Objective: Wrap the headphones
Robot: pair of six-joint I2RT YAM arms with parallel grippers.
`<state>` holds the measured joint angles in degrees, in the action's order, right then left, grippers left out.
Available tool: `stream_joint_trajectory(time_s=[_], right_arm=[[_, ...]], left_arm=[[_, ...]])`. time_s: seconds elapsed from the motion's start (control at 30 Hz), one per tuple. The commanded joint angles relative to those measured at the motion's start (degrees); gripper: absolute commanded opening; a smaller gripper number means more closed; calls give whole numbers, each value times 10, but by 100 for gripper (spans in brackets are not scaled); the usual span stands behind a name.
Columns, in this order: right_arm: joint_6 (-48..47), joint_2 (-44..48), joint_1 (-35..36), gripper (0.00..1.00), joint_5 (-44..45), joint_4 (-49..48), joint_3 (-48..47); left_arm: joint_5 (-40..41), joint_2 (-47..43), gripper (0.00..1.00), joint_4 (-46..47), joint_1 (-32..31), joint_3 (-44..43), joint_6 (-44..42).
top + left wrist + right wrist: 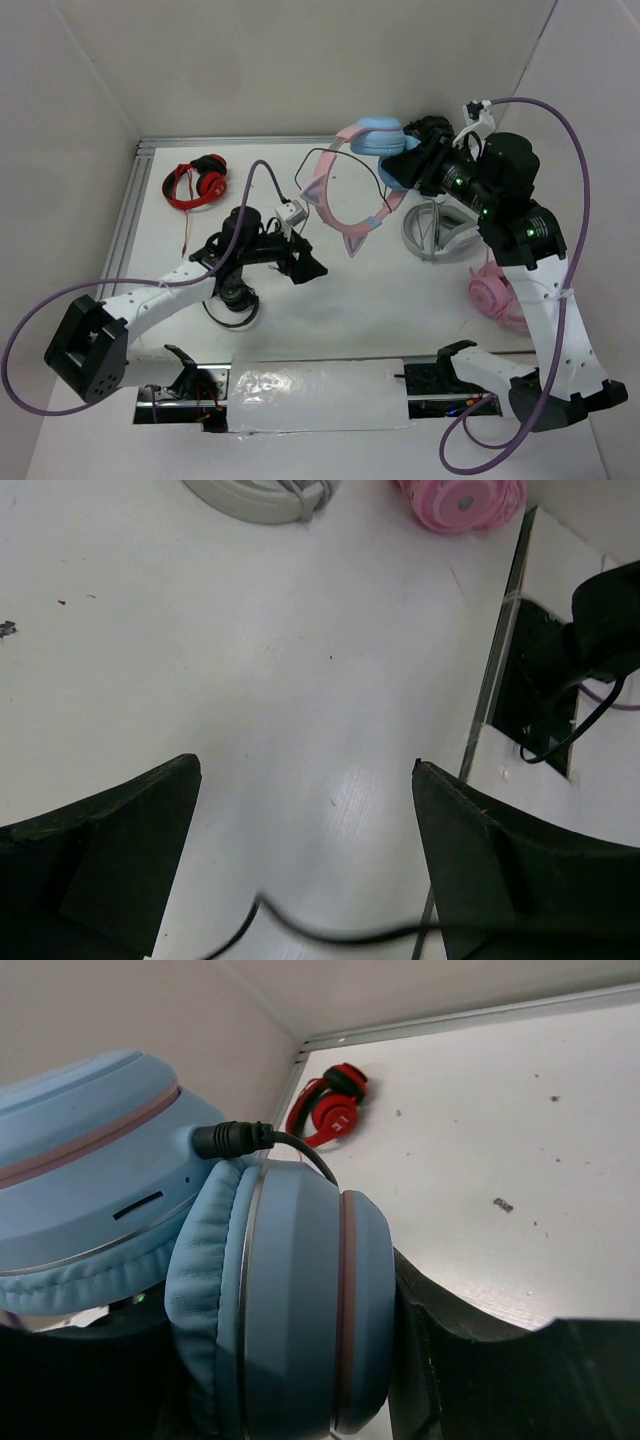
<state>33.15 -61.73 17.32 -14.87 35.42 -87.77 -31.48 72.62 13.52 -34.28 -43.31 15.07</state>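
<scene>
Right pincer [402, 162] pinching the headphones [378, 137] at its tips, left pincer [305, 768] spread, close to their cable.

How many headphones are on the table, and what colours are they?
Pink and blue cat-ear headphones: 1
Red and black headphones: 1
All-pink headphones: 1
Grey-white headphones: 1
Black headphones: at least 1
Total: at least 5

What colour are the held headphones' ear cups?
The ear cups are light blue with pink trim, clearest in the right wrist view.
</scene>
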Motion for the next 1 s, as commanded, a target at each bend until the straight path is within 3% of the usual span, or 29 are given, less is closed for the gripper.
stream_joint_trajectory(time_s=[0.0,0.23,0.37,0.57,0.67,0.7,0.77,0.8,0.83,0.97], right_arm=[[-16,20,10,0,-63,-67,-57],[-16,27,14,0,-36,-28,-89],[-12,20,14,0,-30,-19,-104],[0,-4,14,0,-69,-30,-114],[3,-16,14,0,-67,-19,-132],[3,-20,14,0,-61,-12,-137],[4,-17,13,0,-20,-10,-149],[1,-19,11,0,-2,-3,-152],[1,-21,12,0,22,7,-169],[13,-33,-6,0,183,44,-190]], left_arm=[[-45,33,99,14,-1,-32,-46],[-85,60,99,75,-1,-6,-44],[-114,63,80,123,-2,22,-42],[-243,124,94,184,-5,-3,-45],[-254,162,73,179,-5,-29,-46],[-252,171,54,173,-4,-41,-42],[-242,183,31,168,-4,-40,-33],[-235,180,9,173,-4,-26,-31],[-229,173,0,185,-4,-14,-26],[-138,131,0,239,-3,57,18]])
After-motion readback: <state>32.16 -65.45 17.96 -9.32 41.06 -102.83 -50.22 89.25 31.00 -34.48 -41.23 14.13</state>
